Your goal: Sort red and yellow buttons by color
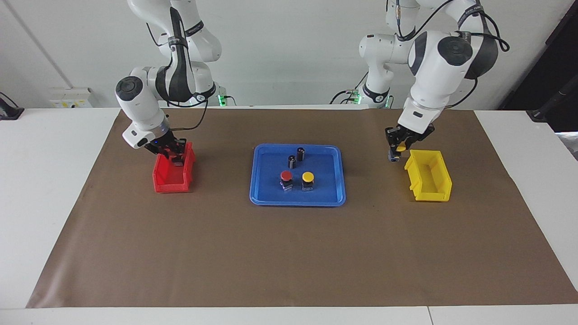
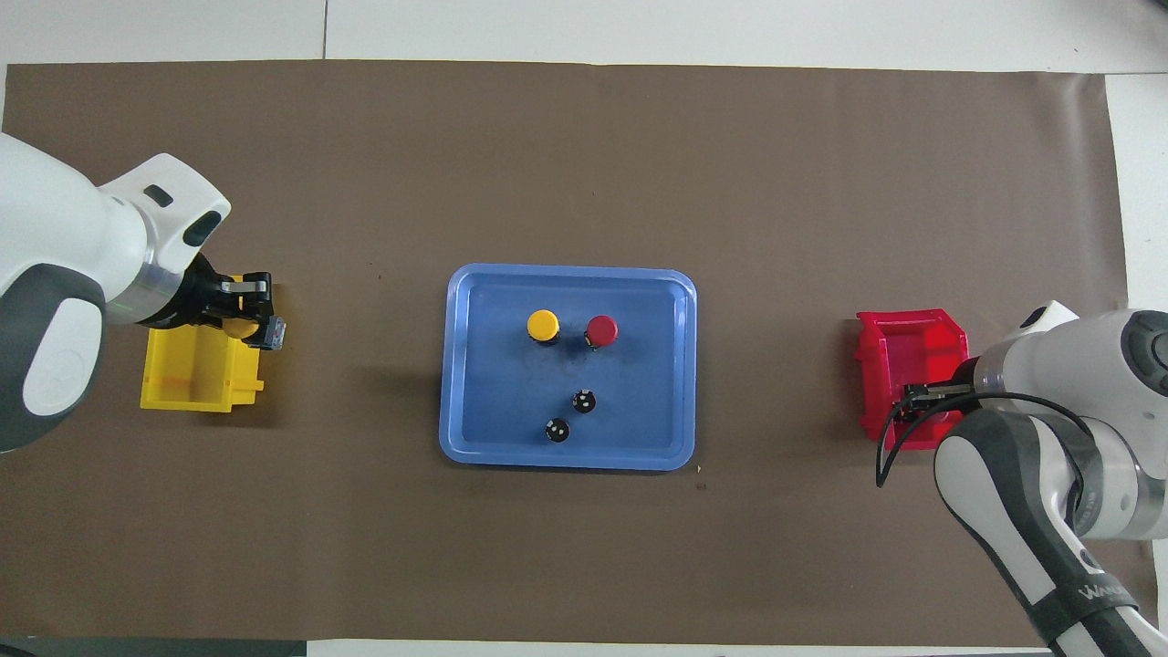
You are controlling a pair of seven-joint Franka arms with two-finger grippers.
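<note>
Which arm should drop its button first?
Right, probably: its hand is down in the red bin, load hidden. The left hand holds a yellow button at the yellow bin's rim.

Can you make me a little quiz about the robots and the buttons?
1. True or false: the blue tray holds two red buttons.
2. Which bin is the right gripper at? A) red bin B) yellow bin C) neither
3. Fill in: the gripped button in the left gripper, by the yellow bin, has a ___ cap.

Key:
1. False. It holds one red button, one yellow button and two dark cylinders.
2. A
3. yellow
</note>
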